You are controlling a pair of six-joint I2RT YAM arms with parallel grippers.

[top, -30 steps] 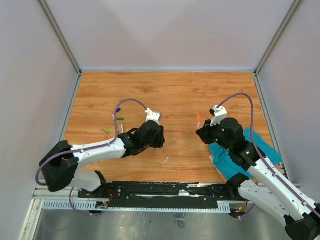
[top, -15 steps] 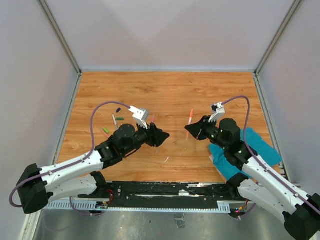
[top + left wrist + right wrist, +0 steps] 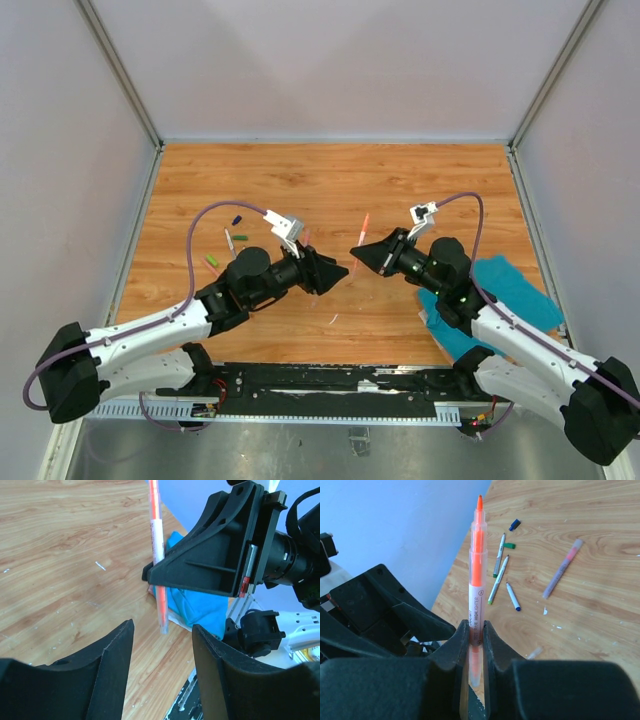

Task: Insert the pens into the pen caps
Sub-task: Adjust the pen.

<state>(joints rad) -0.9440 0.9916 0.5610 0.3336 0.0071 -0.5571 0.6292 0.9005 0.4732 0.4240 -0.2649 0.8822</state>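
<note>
My right gripper is shut on an orange highlighter pen, which stands upright between its fingers with the bare orange tip up. In the top view that pen sticks out beyond the right gripper. My left gripper faces it at mid-table. In the left wrist view the left gripper is open and holds nothing, and the pen's lower end hangs just beyond its fingertips. Other pens lie to the left, with a dark blue cap and a green cap.
A teal cloth lies at the right under the right arm. A pinkish pen and a blue-tipped pen lie on the wood. A small pale piece rests near the front edge. Walls enclose three sides.
The two arms have swung toward each other at mid-table. My right gripper carried the orange pen leftward. My left gripper turned to face it and its jaws widened.
</note>
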